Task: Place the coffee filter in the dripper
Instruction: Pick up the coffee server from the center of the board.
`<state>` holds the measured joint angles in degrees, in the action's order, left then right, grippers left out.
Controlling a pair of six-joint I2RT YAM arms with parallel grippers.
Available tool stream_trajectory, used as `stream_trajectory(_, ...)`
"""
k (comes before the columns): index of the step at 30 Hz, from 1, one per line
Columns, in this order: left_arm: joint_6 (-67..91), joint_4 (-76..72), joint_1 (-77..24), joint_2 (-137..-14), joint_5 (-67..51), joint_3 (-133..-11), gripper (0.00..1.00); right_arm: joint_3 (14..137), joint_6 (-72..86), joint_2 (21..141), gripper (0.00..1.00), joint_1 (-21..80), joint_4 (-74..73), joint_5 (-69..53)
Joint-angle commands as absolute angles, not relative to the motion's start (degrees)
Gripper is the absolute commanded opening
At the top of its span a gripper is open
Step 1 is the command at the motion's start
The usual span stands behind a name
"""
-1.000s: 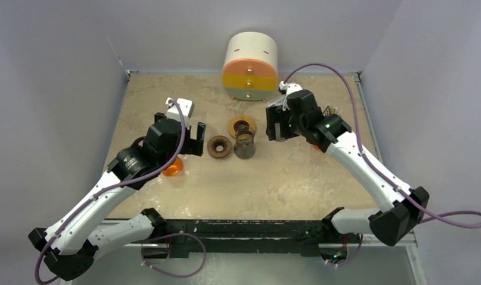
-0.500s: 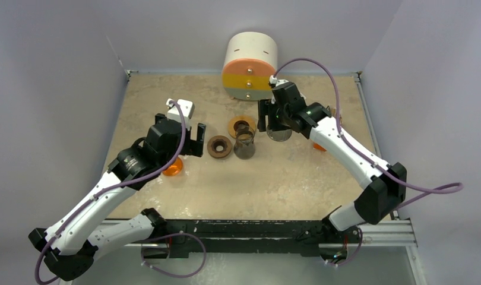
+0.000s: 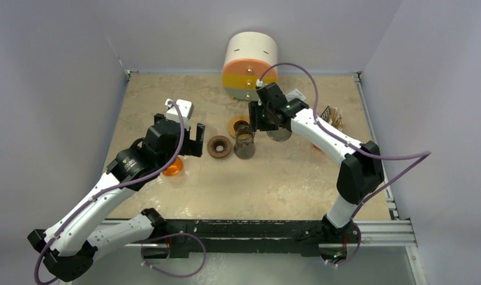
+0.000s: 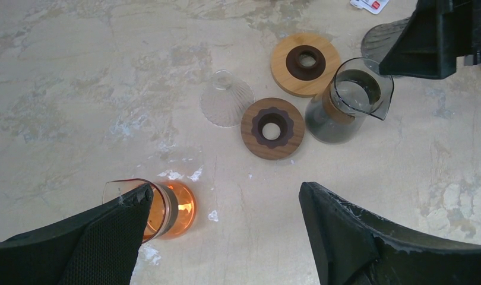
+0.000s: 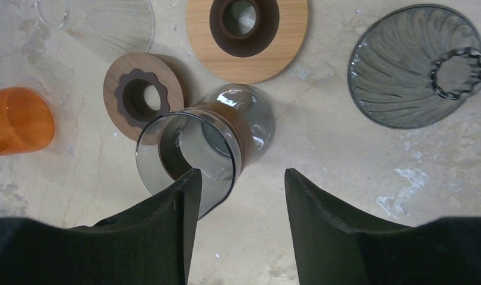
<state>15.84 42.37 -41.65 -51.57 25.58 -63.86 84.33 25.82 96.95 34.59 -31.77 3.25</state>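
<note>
Coffee filter: tan paper filters stand in a small black wire rack at the back right of the table. The smoked grey ribbed glass dripper [image 5: 416,65] appears to rest wide rim down on the beige stone table [image 3: 285,184], so nothing sits in it.

Just beside it stands the smoked glass carafe [image 5: 202,142], apparently empty. The right gripper [image 5: 238,175] has swung in from the right and now hangs over the carafe. Its jaws are narrower than before but still apart, pinching nothing, so I judge the pickup only just begun.

The left gripper [image 4: 225,190] is unmoved, jaws fully spread, near the orange translucent cup [image 4: 167,208], also empty.
</note>
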Motion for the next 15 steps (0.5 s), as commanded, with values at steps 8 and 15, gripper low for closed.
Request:
stream_trajectory(8,14.86,40.62,-41.4,-50.28,26.34,-63.64,0.92,88.45,26.67,100.64,0.42,35.99,-31.09,2.97)
stream_trajectory(15,14.6,40.53,-41.4,-50.02,26.37,-63.72,0.92,89.9,25.72,102.02,0.26,36.68,-32.91,5.55)
